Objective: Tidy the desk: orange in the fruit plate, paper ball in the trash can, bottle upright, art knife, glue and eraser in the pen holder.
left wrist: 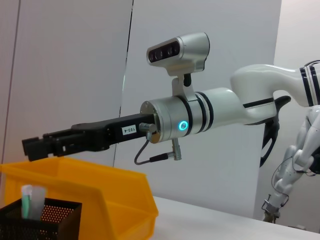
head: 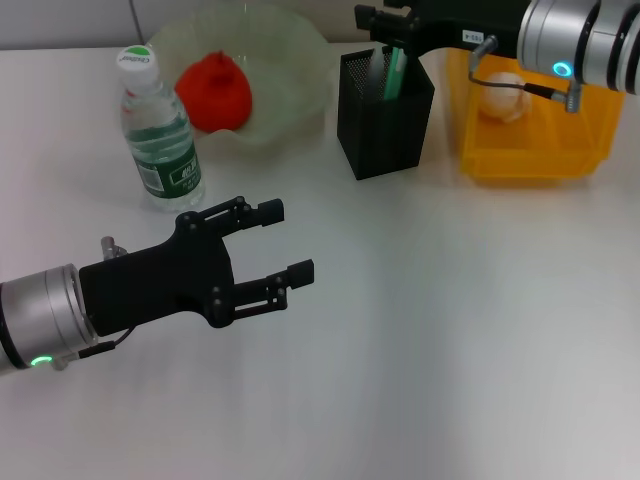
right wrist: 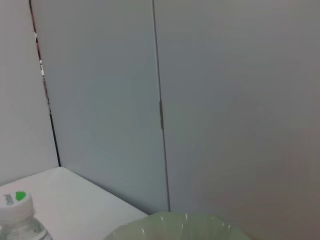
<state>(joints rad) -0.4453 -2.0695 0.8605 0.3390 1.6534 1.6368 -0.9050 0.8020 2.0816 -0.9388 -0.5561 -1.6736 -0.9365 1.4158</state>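
**Hidden and cut off**

The right gripper (head: 375,22) runs off the head view's top edge, so its finger state cannot be told. Its arm covers part of the trash can (head: 530,160) and the paper ball (head: 503,97). Inside the pen holder (head: 383,125), only a green item (head: 394,72) and a whitish one show; the rest is unreadable.

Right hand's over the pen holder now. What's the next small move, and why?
Probably lift the right hand up and back from the pen holder. The orange sits in the fruit plate, the paper ball in the trash can, the bottle upright.
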